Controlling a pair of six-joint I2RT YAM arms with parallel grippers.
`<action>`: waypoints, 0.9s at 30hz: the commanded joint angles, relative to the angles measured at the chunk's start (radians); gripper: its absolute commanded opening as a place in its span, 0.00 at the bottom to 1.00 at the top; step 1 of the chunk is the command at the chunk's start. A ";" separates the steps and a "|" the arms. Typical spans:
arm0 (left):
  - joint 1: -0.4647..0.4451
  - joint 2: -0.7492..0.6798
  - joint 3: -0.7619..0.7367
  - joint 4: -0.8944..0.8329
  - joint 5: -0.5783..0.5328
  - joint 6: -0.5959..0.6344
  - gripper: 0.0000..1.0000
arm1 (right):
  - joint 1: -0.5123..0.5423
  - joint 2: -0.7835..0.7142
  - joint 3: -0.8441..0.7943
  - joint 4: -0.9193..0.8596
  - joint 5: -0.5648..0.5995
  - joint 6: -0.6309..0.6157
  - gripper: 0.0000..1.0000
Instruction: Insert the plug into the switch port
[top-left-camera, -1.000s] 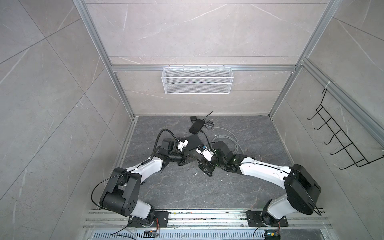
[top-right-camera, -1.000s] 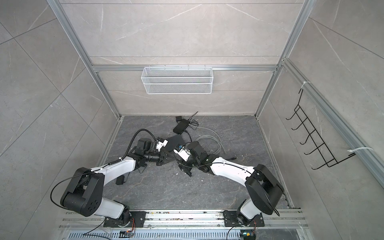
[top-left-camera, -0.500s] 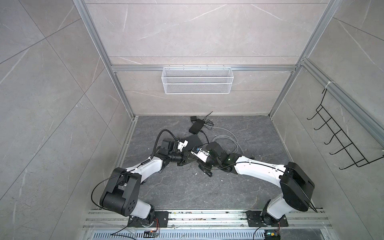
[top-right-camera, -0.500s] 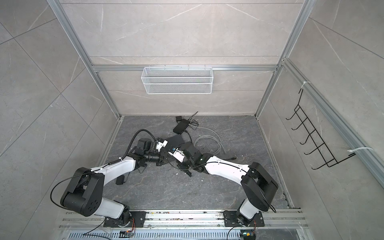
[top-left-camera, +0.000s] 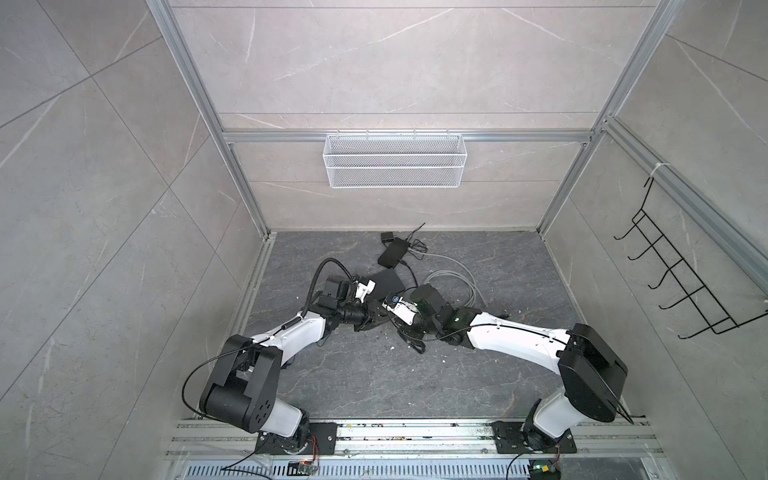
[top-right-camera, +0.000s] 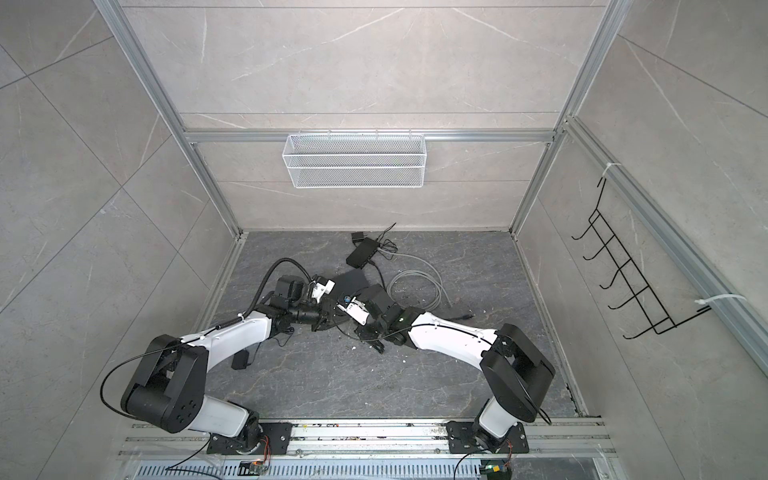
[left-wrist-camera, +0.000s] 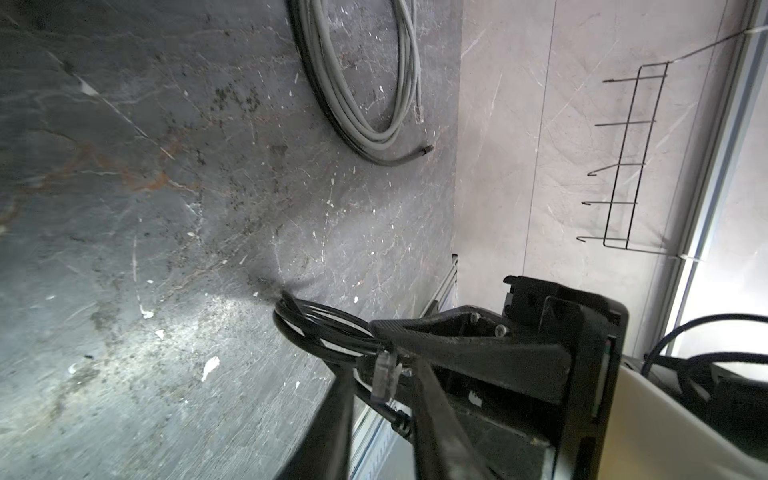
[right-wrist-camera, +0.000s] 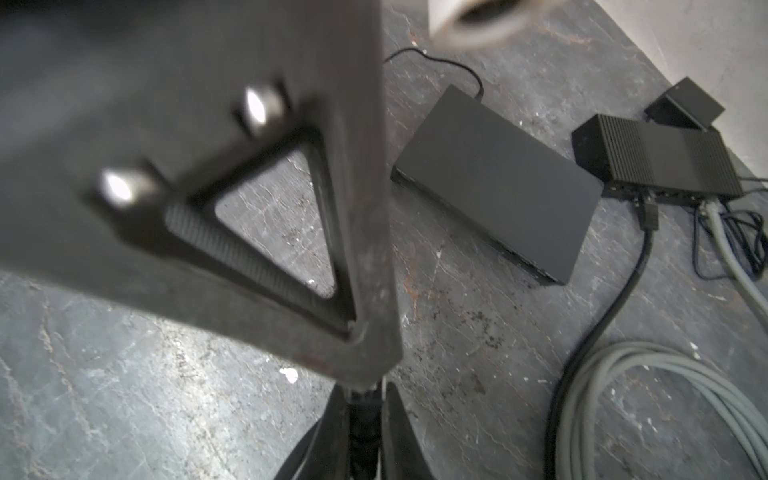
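Note:
The clear plug (left-wrist-camera: 384, 374) on a black cable (left-wrist-camera: 324, 328) sits between the fingers of my left gripper (left-wrist-camera: 382, 386), which stands open with a gap on each side. My right gripper (right-wrist-camera: 363, 399) is shut on the black cable just behind the plug. One of its fingers (left-wrist-camera: 469, 349) crosses the left wrist view. In both top views the left gripper (top-left-camera: 380, 320) (top-right-camera: 330, 320) and right gripper (top-left-camera: 399, 328) (top-right-camera: 355, 328) meet tip to tip mid-floor. The switch, a flat black box (top-left-camera: 386, 282) (top-right-camera: 353, 282) (right-wrist-camera: 498, 187), lies just behind them.
A finned black box (top-left-camera: 395, 251) (right-wrist-camera: 656, 162) with cables plugged in lies further back. A grey cable coil (top-left-camera: 453, 282) (left-wrist-camera: 357, 104) (right-wrist-camera: 665, 395) lies right of the switch. A wire basket (top-left-camera: 395, 160) hangs on the back wall and a black hook rack (top-left-camera: 681, 286) on the right wall.
The right gripper shut on the cable behind the plug. The left gripper then opened off the plug.

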 joint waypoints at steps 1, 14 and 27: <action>0.055 -0.008 0.121 -0.135 -0.127 0.104 0.36 | 0.004 0.046 0.035 -0.082 0.008 -0.012 0.04; 0.175 0.401 0.527 -0.194 -0.557 0.470 0.39 | -0.029 0.347 0.308 -0.230 0.086 0.114 0.04; 0.168 0.722 0.839 -0.213 -0.333 0.520 0.39 | -0.088 0.552 0.438 -0.095 -0.021 0.278 0.03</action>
